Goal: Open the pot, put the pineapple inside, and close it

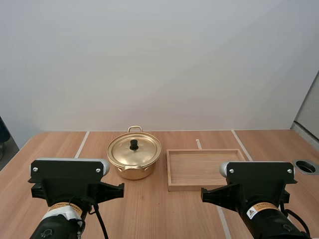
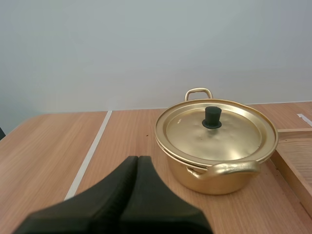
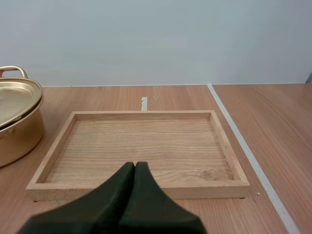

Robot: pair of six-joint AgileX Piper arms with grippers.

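Pressed together and empty, my left claw (image 2: 138, 168) and right claw (image 3: 135, 173) hang short of the lidded pot (image 1: 134, 158) and wooden tray (image 3: 141, 146) on the counter (image 1: 60, 149); no pineapple visible, possibly already inside.

High view behind arms, facing forward-down; wrist views low, near pot (image 2: 216, 141), tray (image 3: 139, 146).

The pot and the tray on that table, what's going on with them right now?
Nothing is being handled. The gold pot sits on the table with its lid on, beside a wooden tray with nothing lying in it. The left gripper faces the pot and the right gripper faces the tray, both with jaws shut on nothing. This fits a pineapple already inside, or one never brought.
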